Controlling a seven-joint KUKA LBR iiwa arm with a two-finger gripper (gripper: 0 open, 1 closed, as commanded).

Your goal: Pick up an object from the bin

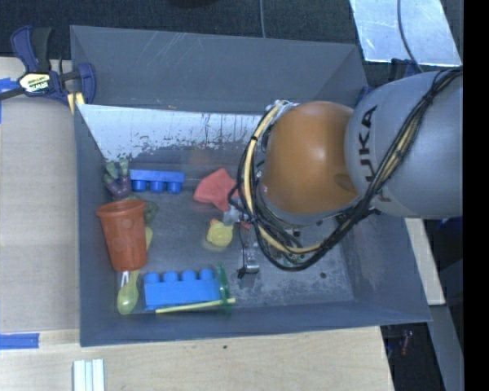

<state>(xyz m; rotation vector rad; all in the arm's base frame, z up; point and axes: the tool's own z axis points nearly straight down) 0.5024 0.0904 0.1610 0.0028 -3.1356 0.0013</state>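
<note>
The pincer [247, 267] is seen low in the bin [228, 63], reaching down from under the orange cover [310, 157] of the wrist, which is ringed by black and yellow cables [257, 218]. Whether it is parted or closed cannot be told (it is dark, thin and viewed nearly end-on), and nothing is seen clamped in it. Its tip is set over bare grey floor, right of the bin's middle.

The nearest thing is a small yellow lump [220, 235], lying just beside the pincer, to its upper left in the view and apart from it. Farther up, a soft red piece [215, 187] is found close against the edge of the cover.

To the lower left of the pincer a large blue brick [179, 287] is laid along the near wall, with a yellow-green stick [191, 305] resting against its lower edge and a small green bit [222, 282] at its right end, near the pincer.

Well apart, by the left wall, an orange cup [124, 233] is lying on its side, with a yellowish-green thing [128, 297] below it. Above the cup a small blue brick [156, 180] is placed, and a little purple and green toy [116, 177] beside that.

The grey arm [407, 153] is brought in from the right.
</note>
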